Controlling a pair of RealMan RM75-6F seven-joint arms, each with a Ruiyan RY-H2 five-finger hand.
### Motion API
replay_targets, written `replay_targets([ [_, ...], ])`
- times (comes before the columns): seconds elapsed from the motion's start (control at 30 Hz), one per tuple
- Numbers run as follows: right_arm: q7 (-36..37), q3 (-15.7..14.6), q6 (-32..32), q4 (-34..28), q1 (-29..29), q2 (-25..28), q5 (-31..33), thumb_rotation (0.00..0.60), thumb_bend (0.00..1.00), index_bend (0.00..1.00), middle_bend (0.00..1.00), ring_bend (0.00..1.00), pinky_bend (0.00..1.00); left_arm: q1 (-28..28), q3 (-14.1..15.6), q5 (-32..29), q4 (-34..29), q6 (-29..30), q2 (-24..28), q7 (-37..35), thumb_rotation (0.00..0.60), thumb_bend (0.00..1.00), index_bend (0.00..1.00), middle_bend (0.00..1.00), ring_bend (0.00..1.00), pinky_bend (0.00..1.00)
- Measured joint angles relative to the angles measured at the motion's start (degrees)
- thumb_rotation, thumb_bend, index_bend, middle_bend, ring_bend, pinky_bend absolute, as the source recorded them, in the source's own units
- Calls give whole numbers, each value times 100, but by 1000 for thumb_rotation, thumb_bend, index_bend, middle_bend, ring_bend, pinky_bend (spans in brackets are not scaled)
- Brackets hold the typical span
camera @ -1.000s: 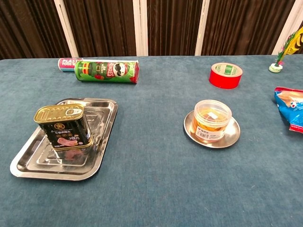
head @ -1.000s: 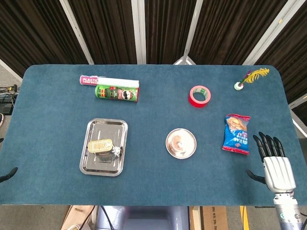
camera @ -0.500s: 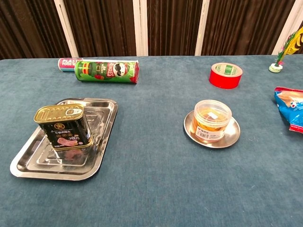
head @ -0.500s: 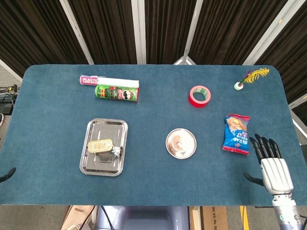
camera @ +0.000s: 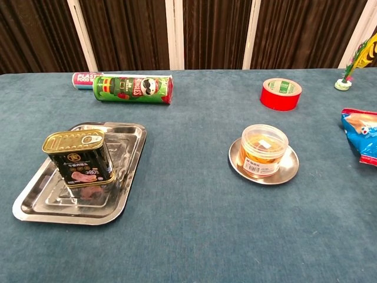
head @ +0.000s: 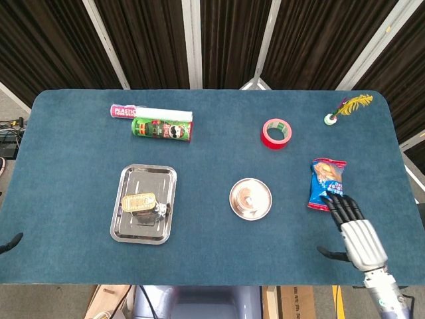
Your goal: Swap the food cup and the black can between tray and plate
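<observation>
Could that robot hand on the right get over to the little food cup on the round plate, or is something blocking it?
Probably yes. The right robot hand is open and holds nothing, and only bare tabletop lies between it and the food cup on the plate. The snack bag sits off to the side.

The table point(camera: 194, 236) is teal-blue; the tray point(camera: 126, 183) and plate point(camera: 288, 168) are silver. The can point(camera: 79, 158) is black with a gold lid, the cup point(camera: 264, 147) clear amber. The far tube point(camera: 134, 89) is green, the tape point(camera: 281, 93) red, the right bag point(camera: 360, 134) blue.
</observation>
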Motion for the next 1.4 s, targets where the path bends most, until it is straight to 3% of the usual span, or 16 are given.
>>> replay_targets([
  [0.23, -517, 289, -983, -458, 642, -23, 591, 600, 37, 0, 11, 0, 0, -28, -42, -98, 20, -48, -33, 53, 600, 183, 190, 0, 0, 49],
  [0.43, -1040, 629, -1733, -691, 1220, -205, 1509, 600, 36, 0, 11, 0, 0, -35, -57, -167, 4, -77, -36, 39, 600, 183, 190, 0, 0, 49],
  [0.7, -1717, 989, -2550, -549, 2057, -658, 2926, 600, 37, 0, 11, 0, 0, -33, -146, -373, -38, -61, -76, 124, 600, 183, 189, 0, 0, 49],
  [1.1, -2511, 1089, -2943, 187, 3004, -1429, 4296, 600, 37, 15, 31, 13, 0, -53, -204, -487, -39, -75, -91, 190, 600, 185, 190, 0, 0, 49],
  [1.4, -2710, 1095, -2870, 503, 3325, -1744, 4698, 600, 37, 119, 173, 151, 0, -65, -235, -579, -65, -86, -118, 266, 600, 187, 190, 0, 0, 49],
])
